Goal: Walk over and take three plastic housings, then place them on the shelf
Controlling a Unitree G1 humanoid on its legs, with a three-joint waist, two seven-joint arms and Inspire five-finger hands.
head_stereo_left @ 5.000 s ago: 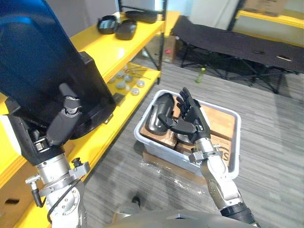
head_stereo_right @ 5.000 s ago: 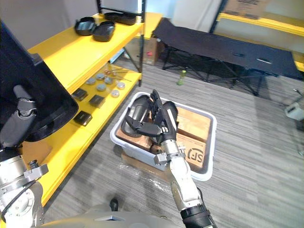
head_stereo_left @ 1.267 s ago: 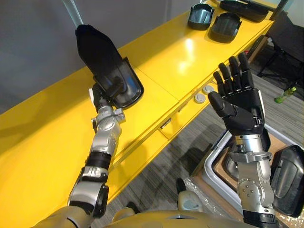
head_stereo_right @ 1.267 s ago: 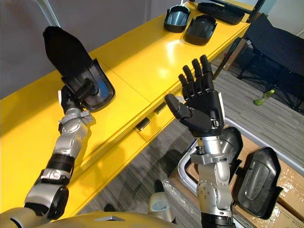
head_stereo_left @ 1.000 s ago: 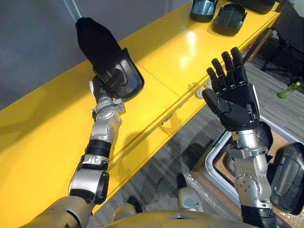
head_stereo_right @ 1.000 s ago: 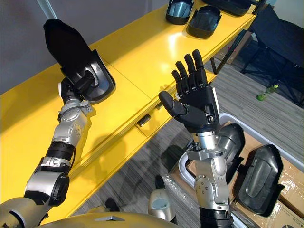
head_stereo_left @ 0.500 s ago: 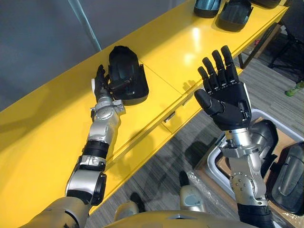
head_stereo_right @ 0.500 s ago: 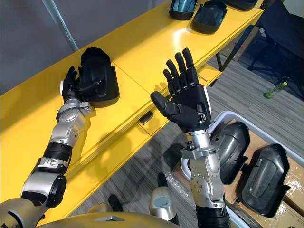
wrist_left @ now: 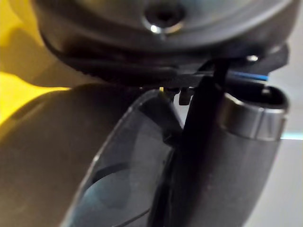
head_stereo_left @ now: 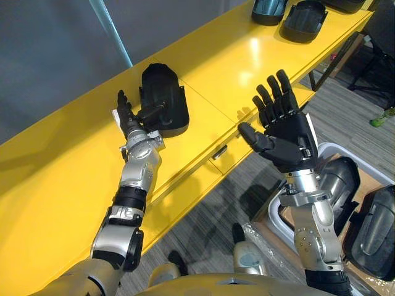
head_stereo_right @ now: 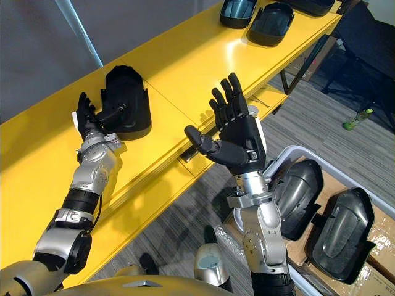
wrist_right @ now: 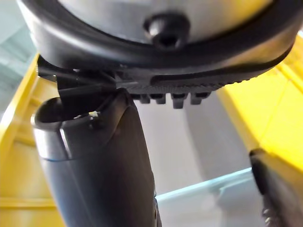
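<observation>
Glossy yellow shelf top [head_stereo_left: 247, 55], smooth w/ bright reflections, bears a black moulded-plastic housing [head_stereo_left: 162, 98], satin finish. Below: white smooth-plastic tub [head_stereo_right: 295, 148] w/ shinier black plastic housings [head_stereo_right: 299, 191] on matt brown cardboard [head_stereo_right: 382, 234]; grey floor [head_stereo_right: 345, 86] streaked, matt.

2 head eyes downward, share shelf [head_stereo_left: 216, 74]; wrist views close.

i read left arm [head_stereo_left: 133, 185] reaching out straight ahead of me | left hand [head_stereo_left: 130, 125] fingers straight, thumb out sideways | right arm [head_stereo_left: 313, 225] bent upright | right hand [head_stereo_left: 289, 138] raised, palm toward me, fingers spread
</observation>
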